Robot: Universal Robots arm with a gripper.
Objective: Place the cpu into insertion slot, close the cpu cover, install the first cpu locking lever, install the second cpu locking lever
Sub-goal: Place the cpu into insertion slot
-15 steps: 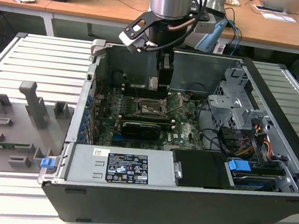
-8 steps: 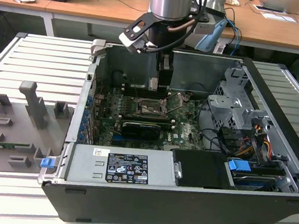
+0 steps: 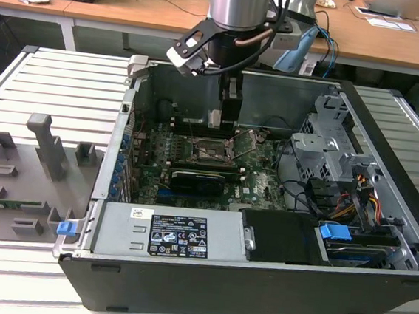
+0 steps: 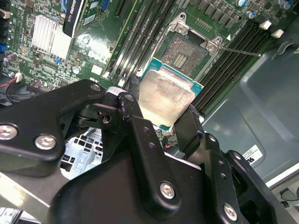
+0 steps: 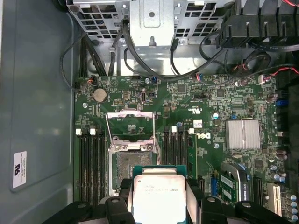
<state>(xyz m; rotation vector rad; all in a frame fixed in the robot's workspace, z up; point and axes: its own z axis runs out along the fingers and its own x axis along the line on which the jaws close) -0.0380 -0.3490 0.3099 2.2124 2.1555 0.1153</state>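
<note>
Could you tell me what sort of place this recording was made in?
Probably a robotics lab or workshop: an open computer case sits on a slatted metal table, wooden desks stand behind, and the gripper holds the cpu above the motherboard.

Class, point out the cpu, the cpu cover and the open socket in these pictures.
the cpu (image 5: 159,198), first wrist view: middle of its silvery top.
the cpu cover (image 5: 131,114), first wrist view: end bar of its open frame.
the socket (image 4: 187,54), second wrist view: its bare contact field.
</note>
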